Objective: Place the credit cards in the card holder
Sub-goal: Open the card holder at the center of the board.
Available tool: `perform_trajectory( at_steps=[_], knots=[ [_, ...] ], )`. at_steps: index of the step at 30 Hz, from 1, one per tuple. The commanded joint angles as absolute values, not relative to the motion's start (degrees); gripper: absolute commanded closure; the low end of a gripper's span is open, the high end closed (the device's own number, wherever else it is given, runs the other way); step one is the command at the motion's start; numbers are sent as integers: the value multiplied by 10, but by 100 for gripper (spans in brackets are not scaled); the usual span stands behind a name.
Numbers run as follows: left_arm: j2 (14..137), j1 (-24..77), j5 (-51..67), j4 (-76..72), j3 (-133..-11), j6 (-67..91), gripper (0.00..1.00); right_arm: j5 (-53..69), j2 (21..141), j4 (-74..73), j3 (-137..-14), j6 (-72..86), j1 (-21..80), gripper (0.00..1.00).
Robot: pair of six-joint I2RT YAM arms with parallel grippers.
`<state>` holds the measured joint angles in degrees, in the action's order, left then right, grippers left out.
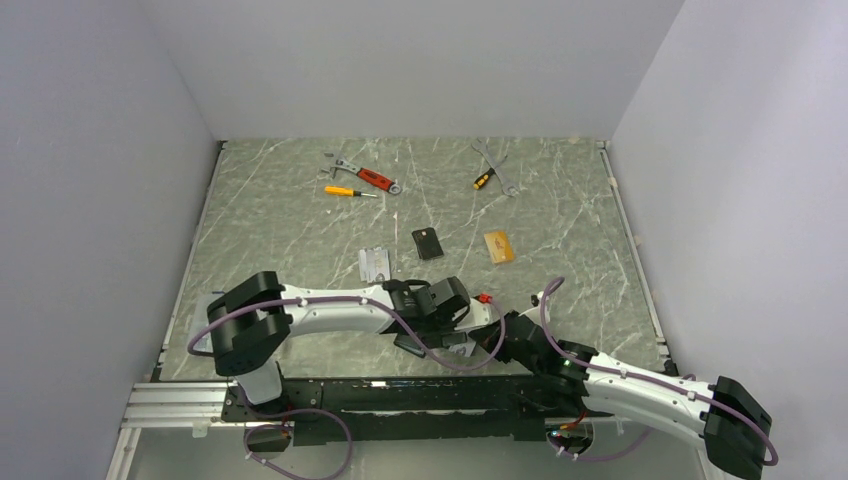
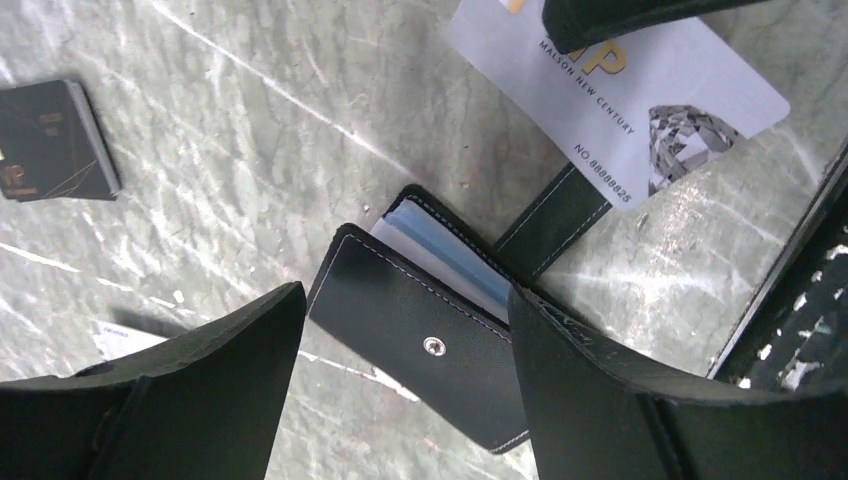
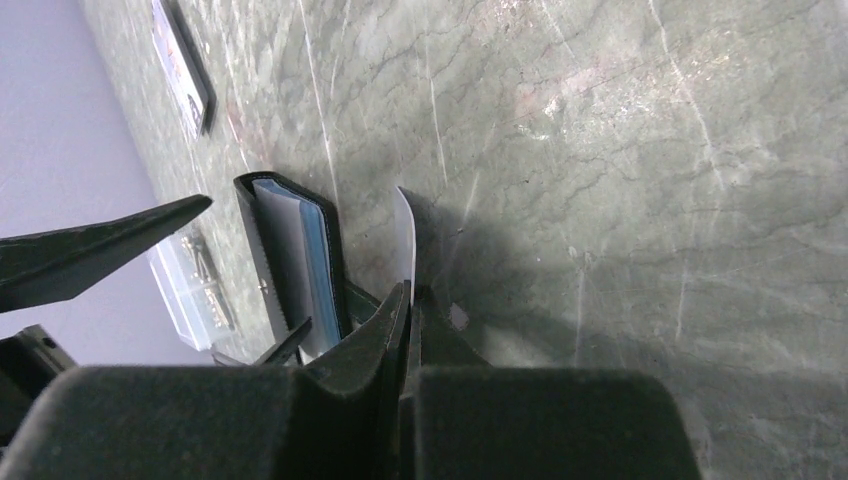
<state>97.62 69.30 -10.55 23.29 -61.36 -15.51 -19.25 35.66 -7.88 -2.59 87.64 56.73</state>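
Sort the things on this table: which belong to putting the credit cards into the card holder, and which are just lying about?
For the job: card holder; VIP card held in the right gripper; silver card; black card; gold card.
Lying about: red-handled wrench; yellow screwdriver; small dark-handled screwdriver; metal spanner.
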Motion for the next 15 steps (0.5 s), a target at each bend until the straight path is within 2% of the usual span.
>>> perform_trajectory(
  at_steps=[1, 15],
  knots=[
    [934, 682, -126, 263, -619, -175, 21, -207, 367, -185, -1, 867, 568, 100],
    [916, 650, -134, 251, -577, -188, 21, -206, 372, -190, -1, 871, 569, 100]
  ],
)
